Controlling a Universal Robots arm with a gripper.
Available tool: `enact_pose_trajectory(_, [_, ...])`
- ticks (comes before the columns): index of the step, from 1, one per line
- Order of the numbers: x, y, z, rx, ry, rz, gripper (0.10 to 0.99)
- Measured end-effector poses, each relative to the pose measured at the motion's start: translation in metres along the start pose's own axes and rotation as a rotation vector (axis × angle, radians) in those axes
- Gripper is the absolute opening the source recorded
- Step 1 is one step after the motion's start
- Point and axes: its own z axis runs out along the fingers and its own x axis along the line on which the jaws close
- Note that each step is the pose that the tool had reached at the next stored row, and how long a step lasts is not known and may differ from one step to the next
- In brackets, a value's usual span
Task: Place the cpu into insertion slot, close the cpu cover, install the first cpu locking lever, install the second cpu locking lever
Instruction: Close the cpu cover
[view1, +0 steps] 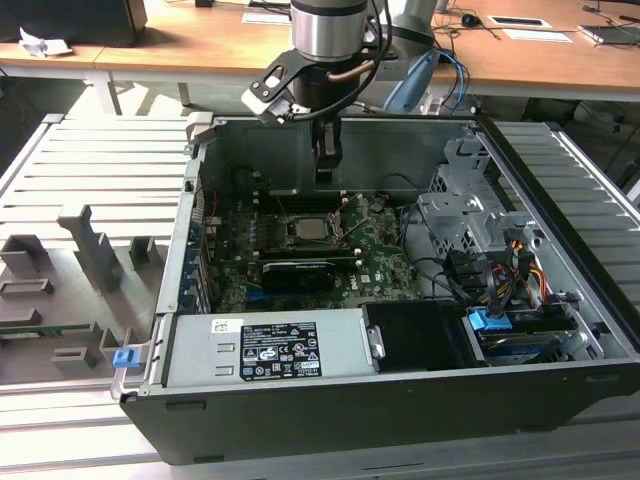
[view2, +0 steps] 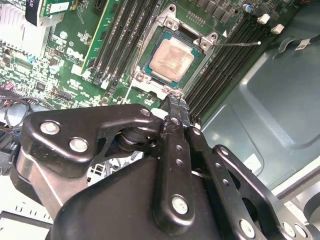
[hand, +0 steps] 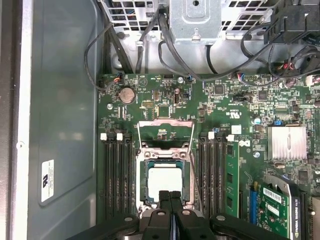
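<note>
1. The gripper (view1: 325, 172) is hanging inside the open computer case (view1: 300, 430), with its fingers pointing down at the motherboard (view1: 385, 262).
2. In both wrist views the two fingers (hand: 164, 202) are pressing flat against each other, clenched with nothing between them.
3. The cpu (hand: 164, 181) is sitting in its socket just beyond the fingertips, lower than they are. Its pale metal top is facing up and fully showing.
4. The cpu cover (hand: 165, 122) is showing as a thin silvery frame past the chip, on the side away from the fingertips. It is not lying over the cpu.
5. In the second wrist view a thin wire lever (view2: 240, 43) is sticking out from the socket's far corner, over the memory slots (view2: 225, 55).
6. Rows of these slots are flanking the socket on either side of the fingertips.
</note>
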Motion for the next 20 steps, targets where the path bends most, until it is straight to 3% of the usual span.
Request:
enact_pose_trajectory(10, [0.0002,0.0005,-0.0096,0.000,-0.0006,0.000,0.106])
enact_pose_trajectory(20, [0.0002,0.0093,-0.0070,0.000,-0.0004,0.000,0.106])
